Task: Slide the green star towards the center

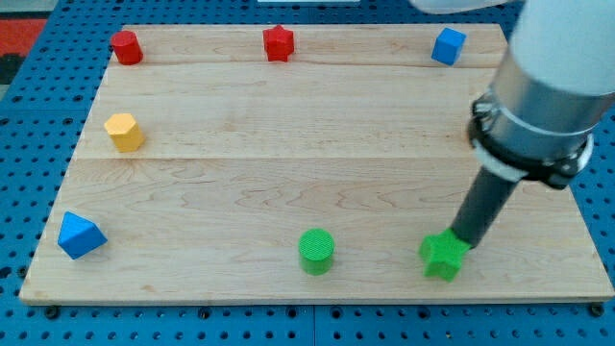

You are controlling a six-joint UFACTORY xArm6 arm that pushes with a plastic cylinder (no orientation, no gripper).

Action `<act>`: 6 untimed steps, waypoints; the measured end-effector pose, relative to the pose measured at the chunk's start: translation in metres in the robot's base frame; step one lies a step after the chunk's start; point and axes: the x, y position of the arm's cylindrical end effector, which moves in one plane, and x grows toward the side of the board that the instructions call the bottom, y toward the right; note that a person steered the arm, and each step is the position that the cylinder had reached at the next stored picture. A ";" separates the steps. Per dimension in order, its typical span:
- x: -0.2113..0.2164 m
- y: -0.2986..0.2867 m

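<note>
Green star [443, 257] sat near the board's [288, 163] bottom edge, about five o'clock from centre, so the slide looked barely begun. My tip [458, 239], a bare rod holding nothing, touched its two-o'clock side. Green cylinder [316, 251] stood apart at its nine o'clock.

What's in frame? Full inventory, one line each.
red cylinder: 1, red, top left corner
red star: 1, red, top edge, middle
blue cube: 1, blue, top right
yellow block: 1, yellow, left side
blue triangle: 1, blue, bottom left
green cylinder: 1, green, bottom middle
green star: 1, green, bottom right
board: 1, light wood, on blue pegboard
my tip: 1, dark rod, at the green star's upper right edge
</note>
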 end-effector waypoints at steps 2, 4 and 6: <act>0.011 0.058; 0.052 0.003; -0.054 -0.054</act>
